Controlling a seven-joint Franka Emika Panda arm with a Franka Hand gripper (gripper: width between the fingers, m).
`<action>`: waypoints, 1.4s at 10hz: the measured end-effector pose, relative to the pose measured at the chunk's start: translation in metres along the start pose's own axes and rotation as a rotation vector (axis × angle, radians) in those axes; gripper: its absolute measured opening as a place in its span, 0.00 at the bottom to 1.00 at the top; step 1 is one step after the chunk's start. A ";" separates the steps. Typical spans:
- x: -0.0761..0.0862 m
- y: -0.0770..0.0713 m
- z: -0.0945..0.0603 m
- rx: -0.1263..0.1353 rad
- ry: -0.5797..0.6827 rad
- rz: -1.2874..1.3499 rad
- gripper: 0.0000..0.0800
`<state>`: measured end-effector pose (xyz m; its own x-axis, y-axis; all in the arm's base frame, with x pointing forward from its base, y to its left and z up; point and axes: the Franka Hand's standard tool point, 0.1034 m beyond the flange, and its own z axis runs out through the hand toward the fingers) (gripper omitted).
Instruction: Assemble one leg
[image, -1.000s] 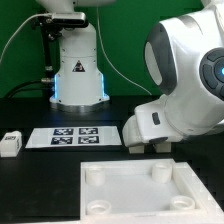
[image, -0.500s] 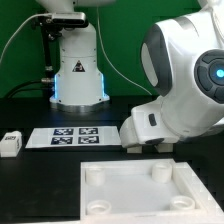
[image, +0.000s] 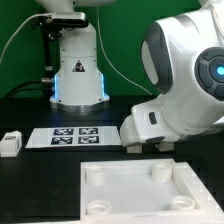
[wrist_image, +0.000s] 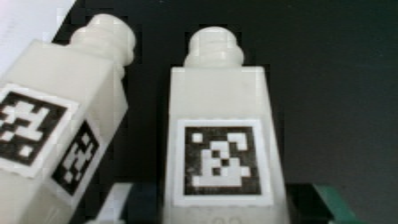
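In the wrist view two white legs lie side by side, each with a rounded peg end and a black-and-white tag. One leg (wrist_image: 217, 110) lies straight between my fingers, and the other leg (wrist_image: 71, 100) lies tilted beside it. My gripper (wrist_image: 222, 208) is closed on the tagged end of the straight leg. One finger (wrist_image: 121, 202) is pale, the other (wrist_image: 347, 202) greenish. In the exterior view my arm's body (image: 185, 80) hides the gripper and most of both legs. A third leg (image: 10, 143) lies at the exterior view's left.
The marker board (image: 75, 136) lies flat on the black table behind the large white square panel (image: 140, 192) with round corner sockets at the front. The arm's base (image: 78, 70) stands at the back, with cables beside it.
My arm's body has shifted slightly toward the exterior view's left over the last second, and my gripper has closed on a leg; nothing else has moved.
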<state>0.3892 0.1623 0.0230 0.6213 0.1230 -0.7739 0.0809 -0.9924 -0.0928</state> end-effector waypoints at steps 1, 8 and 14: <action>-0.020 0.001 -0.018 0.011 -0.021 0.007 0.36; -0.035 0.003 -0.067 0.012 0.332 0.021 0.37; -0.008 0.053 -0.117 -0.055 0.876 -0.142 0.37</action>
<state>0.4792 0.1097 0.0978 0.9739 0.2270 0.0022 0.2260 -0.9686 -0.1040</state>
